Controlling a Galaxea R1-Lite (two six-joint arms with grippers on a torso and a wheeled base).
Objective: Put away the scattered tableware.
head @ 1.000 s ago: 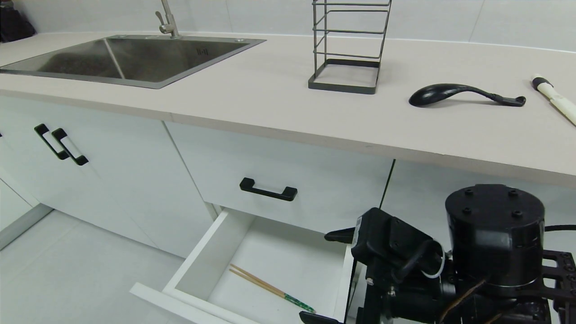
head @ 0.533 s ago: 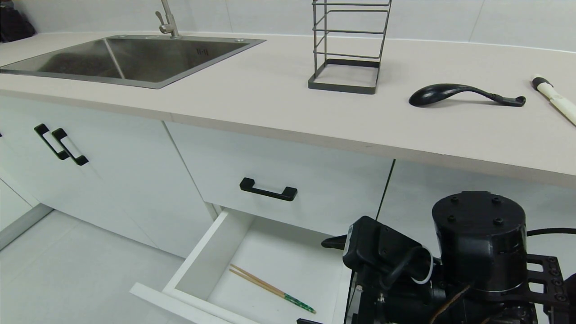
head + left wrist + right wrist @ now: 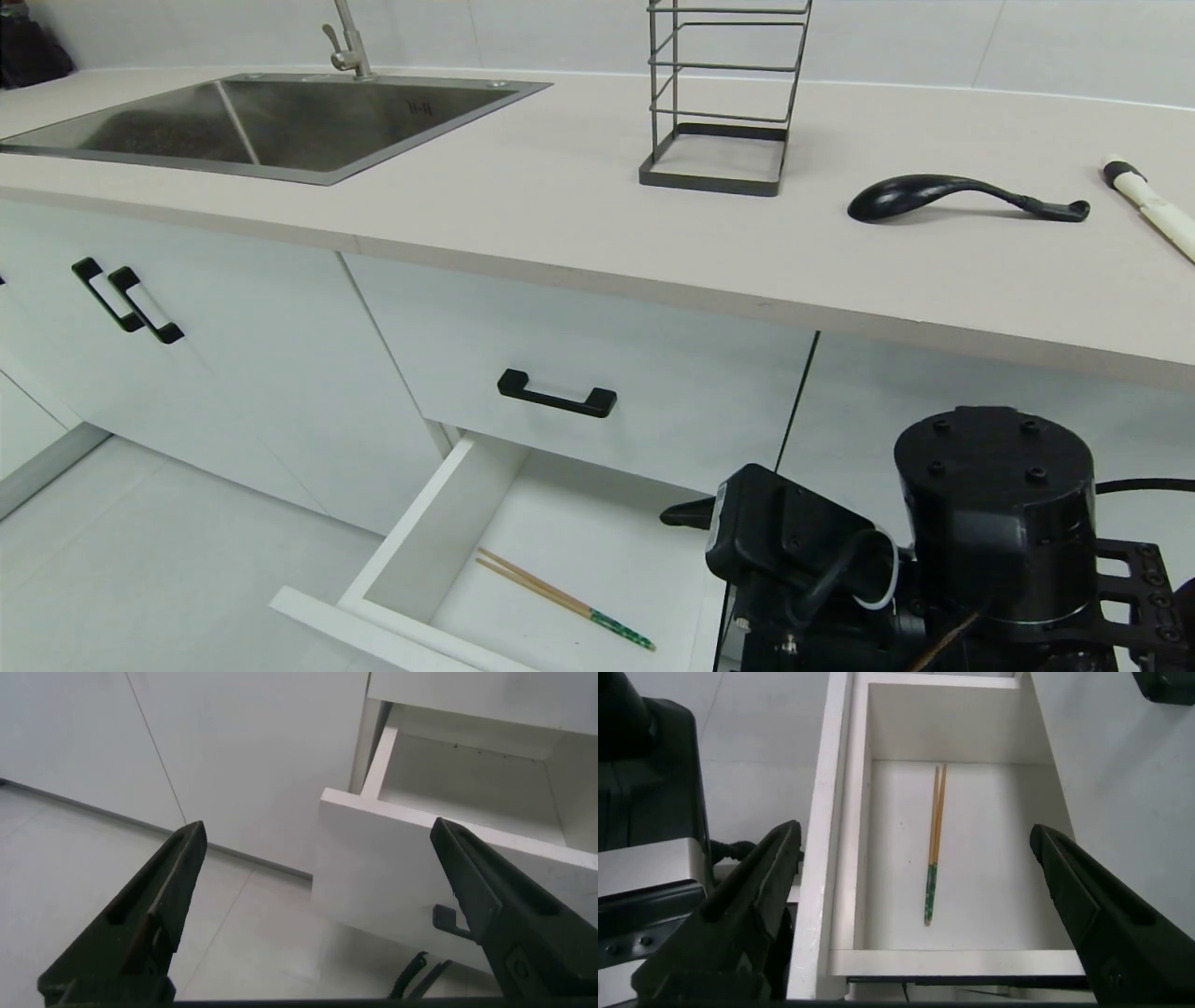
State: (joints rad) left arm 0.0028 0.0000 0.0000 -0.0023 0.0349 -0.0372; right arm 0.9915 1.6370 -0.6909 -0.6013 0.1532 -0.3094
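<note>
Finding one tiny stamped mark on the inner wall of the brushed-steel sink (image 3: 271,117), too small to read. Looking down into the pulled-out white drawer (image 3: 425,527) and seeing the slim wooden chopsticks (image 3: 565,598), green-patterned at one end, lying side by side on its smooth floor near the front. Noting, up on the matte beige tabletop (image 3: 523,205), a glossy black spoon (image 3: 962,196) with a curved handle, bowl toward an upright dark wire rack (image 3: 724,93) standing well to its left. Farther right, at the picture's edge, spotting a cream-handled utensil (image 3: 1153,205) with a black collar.

Holding the right pincer (image 3: 913,829) above the drawer, black tapered fingers spread wide apart and gripping nothing, with the chopsticks lying below the gap. Holding the left pincer (image 3: 316,829) likewise spread and empty, low outside the drawer's front corner, over pale floor tiles (image 3: 93,887).

Compared with a second ago, sinking a little lower and drifting slightly leftward with the right arm (image 3: 994,504); leaving chopsticks, spoon and utensil exactly where they were.
</note>
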